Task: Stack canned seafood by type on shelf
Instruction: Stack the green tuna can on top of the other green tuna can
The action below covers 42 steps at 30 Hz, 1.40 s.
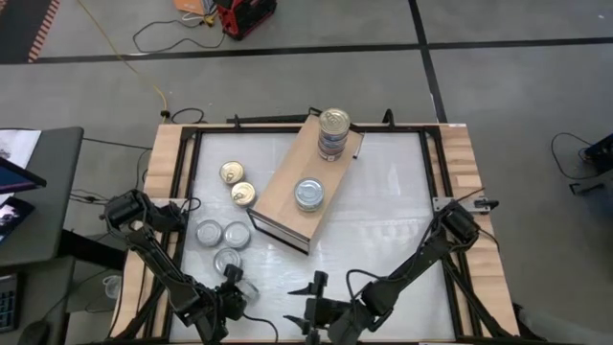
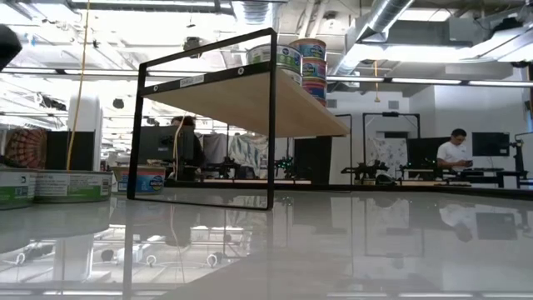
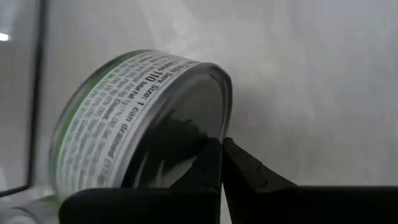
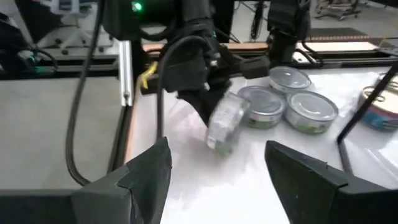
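Gripping a tipped tin at the near-left corner of the white tabletop (image 1: 383,220)

Left tool (image 1: 233,287) pinches the rim of a flat round silver-lidded tin (image 3: 143,118), tilted on edge just beside three matching tins (image 1: 222,240); the tan plywood shelf (image 1: 287,187) lies up and to the right, nearer this arm; right tool (image 1: 314,305) waits with fingers spread, holding nothing.
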Motion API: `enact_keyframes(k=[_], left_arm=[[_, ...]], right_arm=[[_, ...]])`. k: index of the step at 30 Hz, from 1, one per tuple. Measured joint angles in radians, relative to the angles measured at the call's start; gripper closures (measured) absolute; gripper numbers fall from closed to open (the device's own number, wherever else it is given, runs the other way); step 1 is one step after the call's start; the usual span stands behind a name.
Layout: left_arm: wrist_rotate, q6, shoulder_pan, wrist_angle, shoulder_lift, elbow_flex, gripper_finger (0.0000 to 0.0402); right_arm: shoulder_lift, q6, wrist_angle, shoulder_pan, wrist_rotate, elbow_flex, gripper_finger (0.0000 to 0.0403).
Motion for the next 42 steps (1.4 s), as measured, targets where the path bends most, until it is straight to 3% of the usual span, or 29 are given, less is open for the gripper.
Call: enact_keyframes(k=[6,21,29,35,42], left_arm=[[-0.086,-0.015,0.002,-0.009,0.0,0.0,0.0401],[-0.094,-0.046,-0.002,0.0,-0.001,0.001,0.0401],[-0.142,-0.047,-0.048,0.001,-0.002,0.002,0.0401],[-0.147,-0.069,-0.05,-0.002,-0.002,0.002,0.0401],[-0.142,-0.069,-0.05,-0.002,-0.002,0.002,0.0401]], right_arm=[[-0.001,0.018,-0.002,-0.009,-0.028,0.0,0.0117],[-0.002,0.136,-0.068,-0.021,-0.057,0.0,0.0117],[0.0,0.118,-0.061,-0.026,-0.099,0.0,0.0117],[0.106,0.058,0.099,-0.03,-0.089,0.001,0.0117],[0.175,0.113,0.141,-0.075,-0.09,0.001,0.0117]])
